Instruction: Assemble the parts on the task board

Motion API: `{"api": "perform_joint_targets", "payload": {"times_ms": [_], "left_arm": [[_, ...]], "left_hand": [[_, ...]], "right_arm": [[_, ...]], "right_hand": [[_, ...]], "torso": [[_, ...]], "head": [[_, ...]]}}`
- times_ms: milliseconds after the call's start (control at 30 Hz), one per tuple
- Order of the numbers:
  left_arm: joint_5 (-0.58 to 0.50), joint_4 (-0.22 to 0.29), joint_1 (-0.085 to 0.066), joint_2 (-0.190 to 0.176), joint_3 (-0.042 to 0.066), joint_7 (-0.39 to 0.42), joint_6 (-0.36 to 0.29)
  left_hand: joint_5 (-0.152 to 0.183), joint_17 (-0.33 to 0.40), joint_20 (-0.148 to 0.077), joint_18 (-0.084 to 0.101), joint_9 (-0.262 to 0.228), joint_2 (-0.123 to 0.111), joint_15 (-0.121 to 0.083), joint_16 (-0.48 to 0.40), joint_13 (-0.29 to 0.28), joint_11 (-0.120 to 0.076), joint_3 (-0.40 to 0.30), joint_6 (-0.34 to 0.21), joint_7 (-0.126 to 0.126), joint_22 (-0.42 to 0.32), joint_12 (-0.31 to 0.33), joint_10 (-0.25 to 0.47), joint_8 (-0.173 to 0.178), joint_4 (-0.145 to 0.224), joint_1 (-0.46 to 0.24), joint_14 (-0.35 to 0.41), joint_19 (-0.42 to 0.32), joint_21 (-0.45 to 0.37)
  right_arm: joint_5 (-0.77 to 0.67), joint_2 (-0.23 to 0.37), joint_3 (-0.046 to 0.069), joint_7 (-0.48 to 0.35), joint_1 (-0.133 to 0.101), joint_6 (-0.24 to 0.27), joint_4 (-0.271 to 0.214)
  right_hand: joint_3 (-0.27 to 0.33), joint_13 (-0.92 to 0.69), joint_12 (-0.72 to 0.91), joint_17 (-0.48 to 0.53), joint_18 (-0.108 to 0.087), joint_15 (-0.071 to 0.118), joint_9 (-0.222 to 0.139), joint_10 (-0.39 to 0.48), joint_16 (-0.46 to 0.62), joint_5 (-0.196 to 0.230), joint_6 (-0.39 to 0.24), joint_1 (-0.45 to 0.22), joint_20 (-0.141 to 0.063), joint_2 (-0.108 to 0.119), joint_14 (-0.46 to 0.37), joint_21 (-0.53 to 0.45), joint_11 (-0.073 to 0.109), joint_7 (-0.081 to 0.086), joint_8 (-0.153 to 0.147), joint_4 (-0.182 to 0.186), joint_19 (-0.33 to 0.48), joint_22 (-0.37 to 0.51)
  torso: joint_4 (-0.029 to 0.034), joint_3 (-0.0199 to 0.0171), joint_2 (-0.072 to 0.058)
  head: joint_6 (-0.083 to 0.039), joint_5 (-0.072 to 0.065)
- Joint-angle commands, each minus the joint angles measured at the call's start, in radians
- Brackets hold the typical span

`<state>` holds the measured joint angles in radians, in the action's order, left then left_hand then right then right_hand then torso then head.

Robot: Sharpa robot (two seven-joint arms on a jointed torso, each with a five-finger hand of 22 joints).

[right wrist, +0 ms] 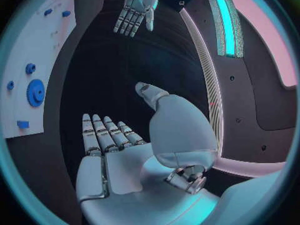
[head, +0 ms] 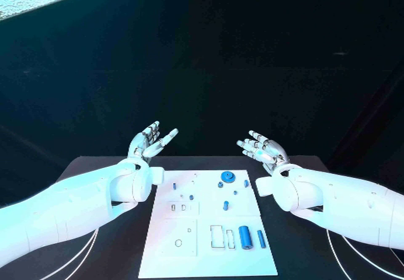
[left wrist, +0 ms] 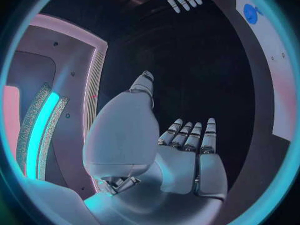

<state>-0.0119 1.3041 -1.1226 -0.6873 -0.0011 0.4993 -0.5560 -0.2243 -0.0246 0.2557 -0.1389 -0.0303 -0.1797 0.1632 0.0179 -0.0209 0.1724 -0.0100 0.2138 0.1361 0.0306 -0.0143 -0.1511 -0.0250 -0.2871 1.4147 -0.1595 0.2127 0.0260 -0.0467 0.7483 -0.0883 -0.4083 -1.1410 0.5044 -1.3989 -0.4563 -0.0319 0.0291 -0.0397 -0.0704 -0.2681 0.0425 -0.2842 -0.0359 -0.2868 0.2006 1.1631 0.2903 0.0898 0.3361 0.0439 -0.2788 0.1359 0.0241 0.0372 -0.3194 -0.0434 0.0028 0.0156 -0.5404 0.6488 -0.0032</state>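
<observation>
Fingers spread wide on the left hand [head: 150, 143], holding nothing — same on the right hand [head: 263, 149], fingers apart and empty. Both hover beyond the far end of the white task board [head: 164, 254], one off each far corner. On the board lie the blue parts — a round gear [head: 228, 176] near the far edge, a fat cylinder [head: 245, 237] toward the near end.
</observation>
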Motion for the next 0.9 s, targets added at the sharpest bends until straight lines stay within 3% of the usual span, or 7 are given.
{"api": "perform_joint_targets", "payload": {"times_ms": [33, 200, 233, 333, 433, 500, 900], "left_arm": [[-0.005, -0.007, -0.004, 0.005, 0.001, 0.007, 0.094], [-0.005, -0.007, -0.004, 0.005, 0.001, 0.007, 0.094], [-0.019, 0.060, -0.005, -0.069, 0.002, 0.018, 0.114], [-0.016, 0.078, -0.005, -0.087, 0.002, 0.022, 0.117], [-0.012, 0.101, -0.007, -0.107, 0.002, 0.028, 0.114], [-0.010, 0.120, -0.007, -0.120, 0.005, 0.032, 0.106], [0.028, 0.216, -0.011, -0.180, 0.018, 0.021, 0.108]], "left_hand": [[-0.012, -0.002, 0.017, -0.026, -0.002, -0.010, 0.014, 0.006, -0.002, 0.012, 0.002, 0.013, 0.087, 0.001, -0.008, -0.002, -0.005, -0.013, 0.045, -0.003, -0.006, 0.005], [-0.003, -0.019, 0.032, -0.029, -0.014, 0.042, 0.031, 0.027, -0.010, 0.037, -0.039, 0.081, 0.110, 0.013, -0.019, -0.082, -0.022, -0.010, 0.057, -0.097, 0.050, 0.026], [-0.001, -0.023, 0.034, -0.025, -0.018, 0.055, 0.037, 0.034, -0.012, 0.045, -0.049, 0.105, 0.117, 0.016, -0.022, -0.111, -0.028, -0.009, 0.057, -0.127, 0.070, 0.034], [0.001, -0.033, 0.035, -0.014, -0.029, 0.072, 0.049, 0.046, -0.018, 0.058, -0.065, 0.169, 0.128, 0.026, -0.028, -0.187, -0.045, -0.007, 0.061, -0.199, 0.137, 0.059], [0.004, -0.052, 0.035, -0.006, -0.043, 0.088, 0.057, 0.073, -0.025, 0.069, -0.079, 0.250, 0.135, 0.048, -0.037, -0.305, -0.066, -0.005, 0.065, -0.328, 0.293, 0.114], [0.006, -0.083, 0.034, -0.009, -0.059, 0.096, 0.056, 0.120, -0.039, 0.076, -0.088, 0.341, 0.135, 0.071, -0.066, -0.503, -0.092, -0.002, 0.073, -0.517, 0.454, 0.178], [0.008, -0.196, 0.000, -0.046, -0.113, 0.093, -0.011, 0.226, -0.051, 0.023, -0.118, 0.595, 0.106, 0.105, -0.110, -0.785, -0.189, 0.000, 0.092, -0.780, 0.674, 0.308]], "right_arm": [[-0.060, -0.005, -0.006, 0.054, -0.009, -0.176, 0.018], [-0.070, -0.008, -0.014, 0.066, -0.017, -0.213, 0.033], [-0.370, 0.015, -0.013, 0.029, -0.039, -0.124, 0.072], [-0.441, 0.016, -0.013, 0.024, -0.047, -0.106, 0.083], [-0.524, 0.019, -0.012, 0.027, -0.058, -0.095, 0.090], [-0.572, 0.021, -0.011, 0.037, -0.066, -0.093, 0.089], [-0.895, 0.016, -0.011, 0.145, -0.114, -0.183, 0.101]], "right_hand": [[-0.010, -0.004, 0.007, -0.006, -0.022, 0.003, 0.005, -0.031, -0.010, 0.000, 0.027, 0.030, 0.001, 0.001, 0.039, 0.016, -0.001, 0.167, 0.009, -0.008, -0.039, -0.008], [-0.028, -0.014, 0.023, -0.025, -0.038, 0.019, 0.028, -0.159, -0.037, 0.032, 0.144, 0.096, 0.000, 0.010, 0.174, 0.045, 0.008, 0.166, 0.039, -0.053, -0.109, -0.021], [-0.030, -0.016, 0.027, -0.032, -0.043, 0.024, 0.035, -0.197, -0.047, 0.036, 0.177, 0.105, 0.000, 0.012, 0.221, 0.052, 0.012, 0.164, 0.048, -0.061, -0.126, -0.023], [-0.038, -0.027, 0.054, -0.054, -0.061, 0.043, 0.062, -0.376, -0.083, 0.047, 0.309, 0.139, -0.001, 0.022, 0.377, 0.074, 0.027, 0.159, 0.086, -0.090, -0.189, -0.032], [-0.049, -0.034, 0.072, -0.070, -0.082, 0.064, 0.087, -0.566, -0.111, 0.051, 0.447, 0.158, -0.001, 0.030, 0.511, 0.099, 0.044, 0.148, 0.125, -0.112, -0.268, -0.039], [-0.052, -0.033, 0.067, -0.070, -0.087, 0.069, 0.092, -0.585, -0.112, 0.054, 0.477, 0.161, -0.001, 0.033, 0.528, 0.106, 0.048, 0.145, 0.131, -0.117, -0.291, -0.039], [-0.076, -0.032, 0.044, -0.084, -0.115, 0.124, 0.115, -0.750, -0.150, 0.051, 0.679, 0.155, -0.030, 0.068, 0.700, 0.195, 0.091, 0.110, 0.174, -0.122, -0.525, -0.061]], "torso": [[0.0001, 0.0003, 0.000], [0.0001, 0.0003, 0.000], [0.0063, 0.0050, -0.015], [0.0086, 0.0038, -0.023], [0.0111, 0.0032, -0.032], [0.0119, 0.0020, -0.040], [0.0122, -0.0039, -0.089]], "head": [[0.000, 0.000], [0.000, 0.000], [0.023, 0.001], [0.023, -0.001], [0.025, -0.003], [0.024, -0.004], [0.012, -0.014]]}}
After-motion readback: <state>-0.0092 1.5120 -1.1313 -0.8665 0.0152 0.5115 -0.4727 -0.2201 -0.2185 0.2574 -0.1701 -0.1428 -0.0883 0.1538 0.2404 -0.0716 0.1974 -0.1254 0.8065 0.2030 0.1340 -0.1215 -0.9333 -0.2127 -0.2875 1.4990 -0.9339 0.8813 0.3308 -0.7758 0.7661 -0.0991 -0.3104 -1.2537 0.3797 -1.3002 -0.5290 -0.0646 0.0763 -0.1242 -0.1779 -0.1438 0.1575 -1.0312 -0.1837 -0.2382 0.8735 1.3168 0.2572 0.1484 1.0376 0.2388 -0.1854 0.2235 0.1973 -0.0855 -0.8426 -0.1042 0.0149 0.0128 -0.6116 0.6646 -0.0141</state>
